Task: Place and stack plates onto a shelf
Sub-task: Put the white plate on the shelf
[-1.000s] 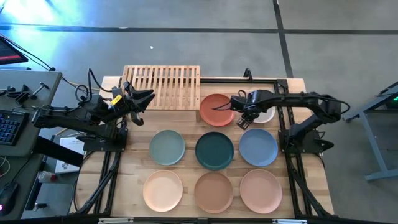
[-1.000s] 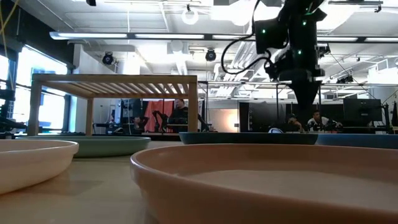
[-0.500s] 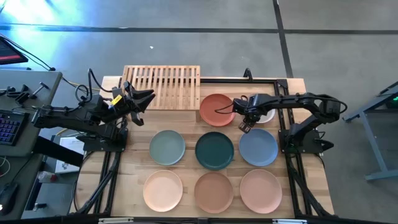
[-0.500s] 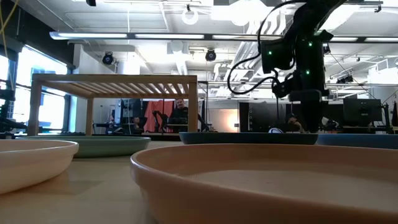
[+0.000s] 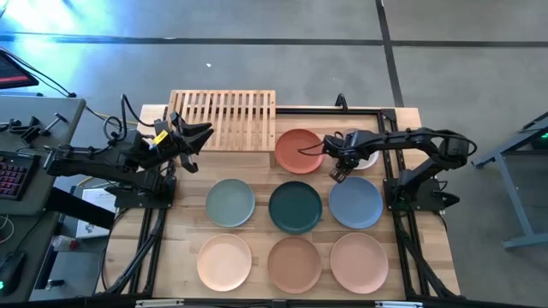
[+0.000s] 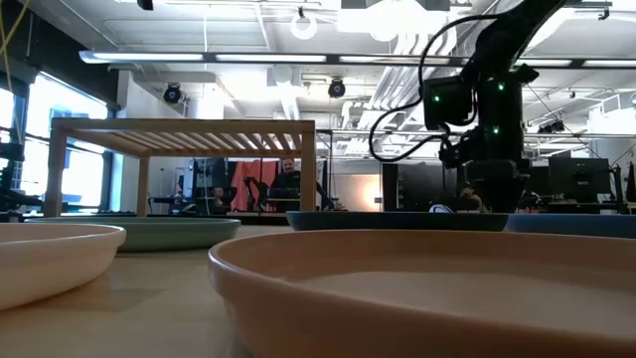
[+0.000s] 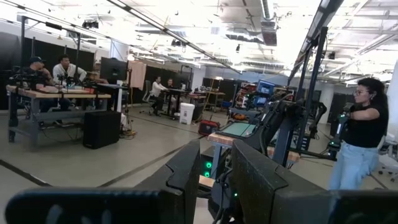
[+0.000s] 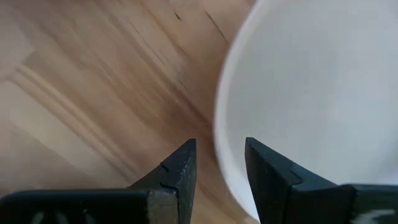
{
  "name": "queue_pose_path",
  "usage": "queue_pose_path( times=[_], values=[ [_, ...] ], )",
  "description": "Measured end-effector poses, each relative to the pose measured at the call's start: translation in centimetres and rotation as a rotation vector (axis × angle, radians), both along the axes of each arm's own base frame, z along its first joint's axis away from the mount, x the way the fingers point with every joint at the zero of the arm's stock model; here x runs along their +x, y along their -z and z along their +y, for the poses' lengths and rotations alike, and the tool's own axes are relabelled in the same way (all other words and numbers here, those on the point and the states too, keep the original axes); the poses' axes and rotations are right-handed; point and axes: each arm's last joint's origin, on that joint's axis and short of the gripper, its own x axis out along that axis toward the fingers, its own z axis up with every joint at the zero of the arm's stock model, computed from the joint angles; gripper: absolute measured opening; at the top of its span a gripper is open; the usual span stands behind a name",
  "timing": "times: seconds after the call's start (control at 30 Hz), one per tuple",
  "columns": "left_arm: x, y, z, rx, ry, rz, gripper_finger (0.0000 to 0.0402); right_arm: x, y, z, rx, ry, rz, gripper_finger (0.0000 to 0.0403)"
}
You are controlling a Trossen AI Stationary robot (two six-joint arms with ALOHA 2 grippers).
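Plank tabletop [image 5: 175, 231] carries eight plates, all apart from the slatted shelf [image 5: 224, 119] at its far edge. Over the white plate [image 8: 311, 93], just beside the terracotta one [image 5: 297, 151], the right gripper [image 5: 340, 165] points down, jaws parted narrowly and empty, straddling its rim. Rigid, matte and probably light, the plate should be pinched at that low rim; a flat lift may slip. Beside the shelf, the left gripper [image 5: 199, 135] waits raised, narrowly apart.
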Motion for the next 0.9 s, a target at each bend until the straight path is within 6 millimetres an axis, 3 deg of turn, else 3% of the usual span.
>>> queue_pose_path(
  times=[0.33, 0.6, 0.9],
  values=[
    [0.0, 0.0, 0.0, -0.001, -0.002, 0.000, 0.0083, -0.8, 1.2, 0.3, -0.012, 0.020, 0.023, 0.0109],
    [0.0, 0.0, 0.1, -0.006, -0.022, 0.000, 0.0083, -0.7, 1.1, 0.3, -0.004, 0.017, 0.016, 0.0009],
    [0.0, 0.2, 0.1, -0.005, -0.022, 0.019, 0.0083, -0.8, 1.1, 0.3, 0.001, 0.025, 0.020, 0.0003]
  ],
)
